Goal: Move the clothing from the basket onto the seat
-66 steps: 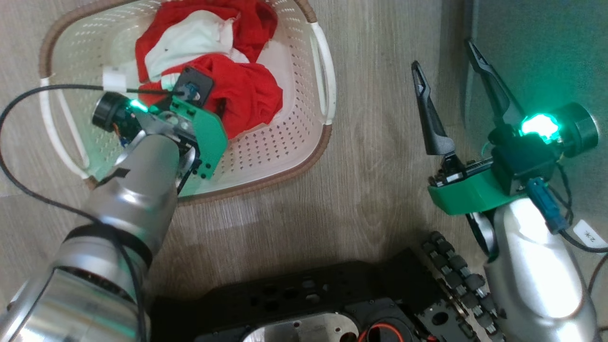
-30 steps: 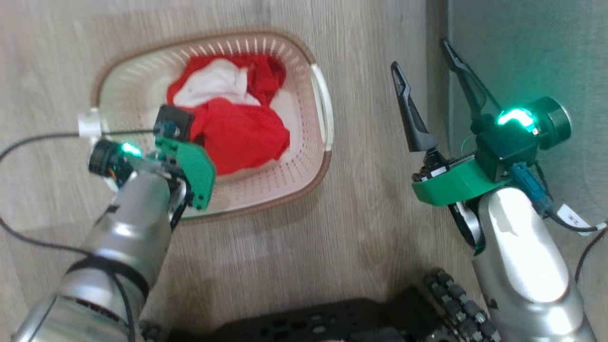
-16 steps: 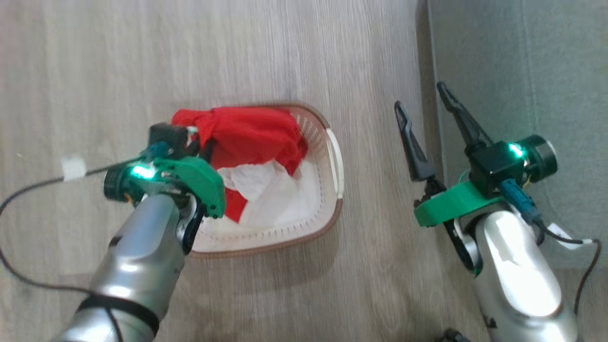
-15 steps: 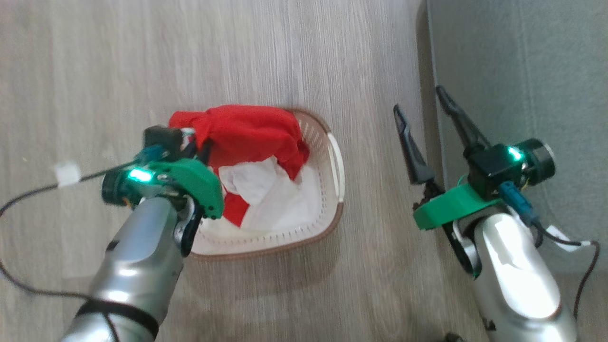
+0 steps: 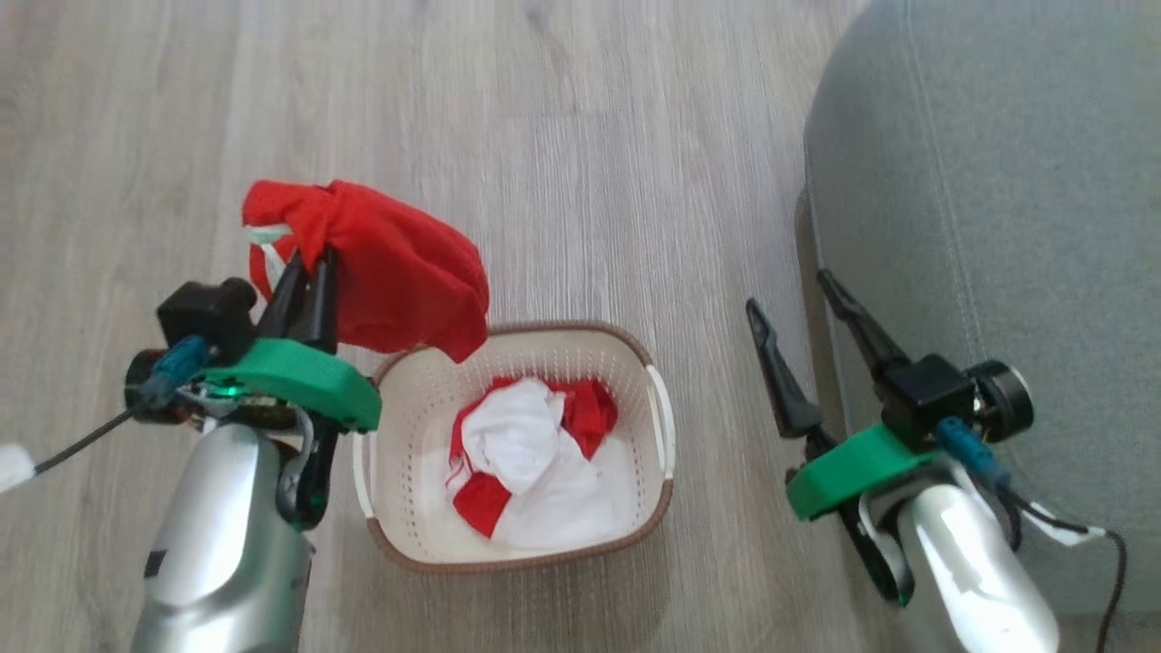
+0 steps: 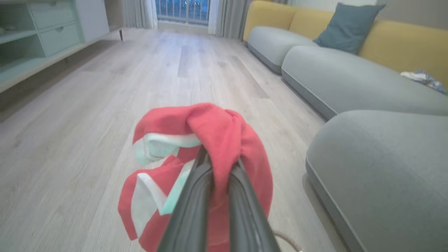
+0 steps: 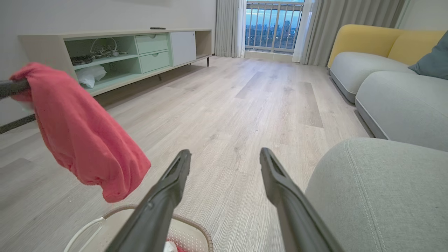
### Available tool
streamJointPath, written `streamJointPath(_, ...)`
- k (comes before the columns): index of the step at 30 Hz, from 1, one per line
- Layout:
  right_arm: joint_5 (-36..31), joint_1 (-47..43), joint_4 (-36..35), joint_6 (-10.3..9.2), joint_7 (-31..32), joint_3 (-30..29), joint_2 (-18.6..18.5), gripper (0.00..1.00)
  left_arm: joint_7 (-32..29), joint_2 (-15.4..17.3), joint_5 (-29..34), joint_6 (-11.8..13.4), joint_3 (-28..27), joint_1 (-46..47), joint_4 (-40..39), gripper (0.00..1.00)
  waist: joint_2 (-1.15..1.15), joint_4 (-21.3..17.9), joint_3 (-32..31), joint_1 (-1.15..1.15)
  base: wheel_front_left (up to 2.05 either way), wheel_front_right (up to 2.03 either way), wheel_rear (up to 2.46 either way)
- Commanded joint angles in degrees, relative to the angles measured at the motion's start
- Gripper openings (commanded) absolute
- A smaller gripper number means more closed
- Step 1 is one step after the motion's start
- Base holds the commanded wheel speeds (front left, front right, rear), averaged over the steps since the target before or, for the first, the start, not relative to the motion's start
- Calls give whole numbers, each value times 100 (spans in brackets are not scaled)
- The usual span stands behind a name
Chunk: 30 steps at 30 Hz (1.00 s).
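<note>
head: left gripper clamped on red garment held above floor beside basket; red-white clothing lies in basket; right gripper wide, empty, by seat | left wrist: jaws pinch garment fold | right wrist: garment hangs near basket rim

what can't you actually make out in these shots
Head view: the clothing in the basket is bunched up, so its pieces cannot be counted.
Left wrist view: the red garment and the left pincer gripping it hide nearly all of the basket.
Right wrist view: the bottom edge cuts off most of the basket; the shelf items are too small to name.
</note>
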State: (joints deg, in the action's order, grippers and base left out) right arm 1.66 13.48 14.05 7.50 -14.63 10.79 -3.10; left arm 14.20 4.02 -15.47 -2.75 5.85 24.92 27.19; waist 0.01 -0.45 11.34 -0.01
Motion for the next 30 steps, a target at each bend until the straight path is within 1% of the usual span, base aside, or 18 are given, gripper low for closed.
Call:
streamJointPath(1, 48, -24, -150, -1, -37, 156, 23, 100, 79, 64, 76, -53, -296, 65, -411, 0, -1, 94, -242, 1, 0, 0, 0)
streamJointPath(4, 108, -113, -203, -1, -37, 247, 23, 100, 79, -30, 82, -200, -585, -74, -1013, 0, -1, 131, -393, 1, 0, 0, 0)
streamJointPath(8, 249, -217, -371, -1, -37, 383, 23, 100, 79, -98, -46, -328, -905, -170, -1790, 0, -1, 173, -510, 1, 0, 0, 0)
streamJointPath(15, 251, -340, -548, -1, -37, 384, 23, 100, 80, -112, -336, -403, -999, -90, -2804, 0, -1, 227, -551, 1, 0, 0, 0)
streamJointPath(20, 263, -407, -693, -1, -37, 439, 23, 100, 80, -113, -364, -424, -894, -26, -3128, 0, -1, 269, -566, 1, 0, 0, 0)
streamJointPath(25, 260, -377, -855, -1, -37, 589, 23, 100, 80, -113, -355, -449, -619, -34, -3156, 0, -1, 285, -551, 1, 0, 0, 0)
streamJointPath(30, 385, -266, -1124, -1, -37, 1072, -103, 100, 80, -113, -218, -463, -372, -54, -3082, 0, -1, 291, -514, 1, 0, 0, 0)
